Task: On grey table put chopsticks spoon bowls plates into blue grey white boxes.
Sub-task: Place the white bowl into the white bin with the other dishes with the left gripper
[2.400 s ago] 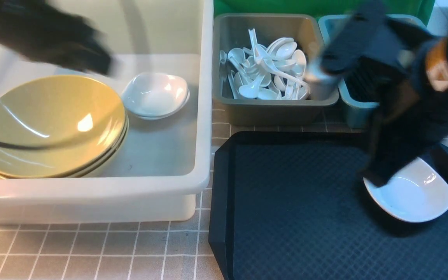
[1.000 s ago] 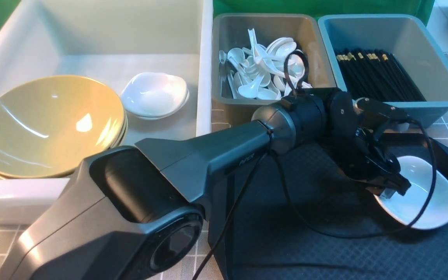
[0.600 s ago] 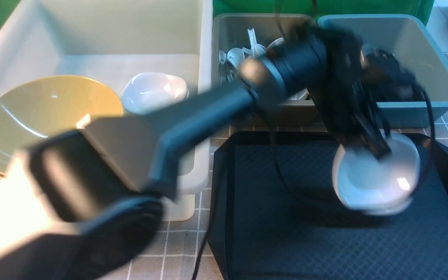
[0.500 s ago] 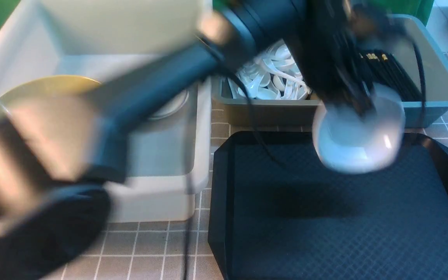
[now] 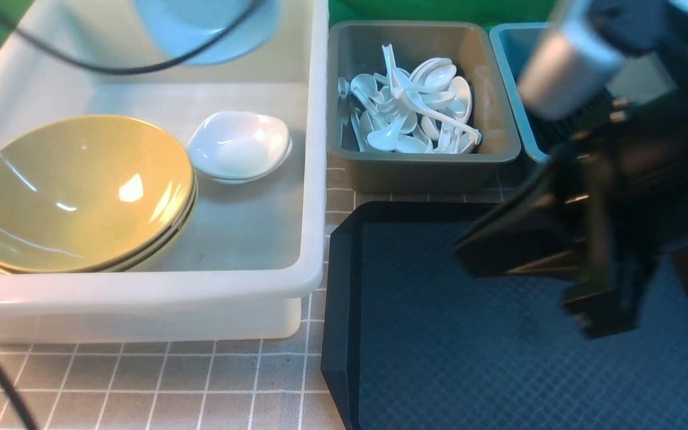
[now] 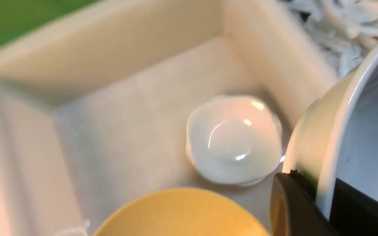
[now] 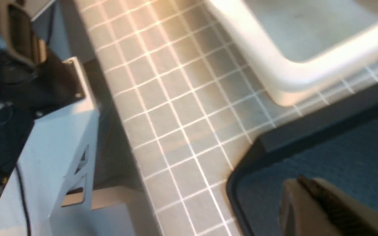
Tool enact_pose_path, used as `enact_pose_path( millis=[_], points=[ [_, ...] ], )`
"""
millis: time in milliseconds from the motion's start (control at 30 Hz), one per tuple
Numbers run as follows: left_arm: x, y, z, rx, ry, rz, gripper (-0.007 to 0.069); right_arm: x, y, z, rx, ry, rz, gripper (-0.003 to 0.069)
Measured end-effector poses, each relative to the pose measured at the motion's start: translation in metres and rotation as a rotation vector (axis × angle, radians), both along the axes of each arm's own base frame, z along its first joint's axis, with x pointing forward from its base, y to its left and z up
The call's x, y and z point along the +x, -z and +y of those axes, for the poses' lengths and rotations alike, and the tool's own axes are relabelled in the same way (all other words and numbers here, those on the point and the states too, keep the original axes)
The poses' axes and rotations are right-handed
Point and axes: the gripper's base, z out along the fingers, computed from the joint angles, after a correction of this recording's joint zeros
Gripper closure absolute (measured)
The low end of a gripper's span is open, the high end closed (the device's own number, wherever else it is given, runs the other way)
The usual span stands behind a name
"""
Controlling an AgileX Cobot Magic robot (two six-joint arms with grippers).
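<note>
While the front view catches just the white plate (image 5: 206, 27) high over the white box (image 5: 314, 179), the left wrist view shows the left gripper (image 6: 322, 200) clamped on its rim. The right gripper (image 7: 304, 193), closed, hangs above the black tray (image 5: 439, 370).

Green backdrop (image 5: 439, 9); grey grid-lined table (image 5: 141, 382); white metal frame (image 7: 54, 157).

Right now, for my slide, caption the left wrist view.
Left jaws clamp a white plate by its rim over the white box, with stacked plates and a yellow-green bowl inside.
</note>
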Motion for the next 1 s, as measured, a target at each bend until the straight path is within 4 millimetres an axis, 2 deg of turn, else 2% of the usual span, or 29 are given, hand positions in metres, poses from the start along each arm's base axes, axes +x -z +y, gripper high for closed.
enact_pose_path(
  millis=[100, 200, 367, 500, 633, 733, 833, 1000],
  points=[
    [0.021, 0.036, 0.022, -0.117, -0.057, 0.02, 0.0619, 0.007, 0.007, 0.006, -0.019, 0.006, 0.009, 0.0639],
    [0.045, 0.079, 0.032, -0.22, -0.105, 0.023, 0.0619, 0.016, 0.014, 0.01, -0.044, 0.042, 0.014, 0.0639],
    [0.078, 0.146, 0.031, -0.258, -0.095, 0.052, 0.0619, 0.025, 0.022, 0.015, -0.057, 0.064, 0.028, 0.0638],
    [0.097, 0.182, 0.031, -0.274, -0.092, 0.059, 0.0619, 0.03, 0.028, 0.018, -0.071, 0.067, 0.043, 0.0637],
    [0.106, 0.202, 0.031, -0.255, -0.077, 0.074, 0.061, 0.033, 0.032, 0.02, -0.08, 0.068, 0.054, 0.0637],
    [0.107, 0.205, 0.031, -0.211, -0.027, 0.065, 0.0559, 0.034, 0.034, 0.021, -0.084, 0.068, 0.057, 0.0636],
    [0.107, 0.205, 0.027, -0.156, 0.033, 0.05, 0.047, 0.036, 0.035, 0.022, -0.089, 0.072, 0.053, 0.0636],
    [0.106, 0.203, 0.023, -0.099, 0.09, 0.051, 0.023, 0.037, 0.037, 0.023, -0.091, 0.074, 0.052, 0.0636]
  ],
)
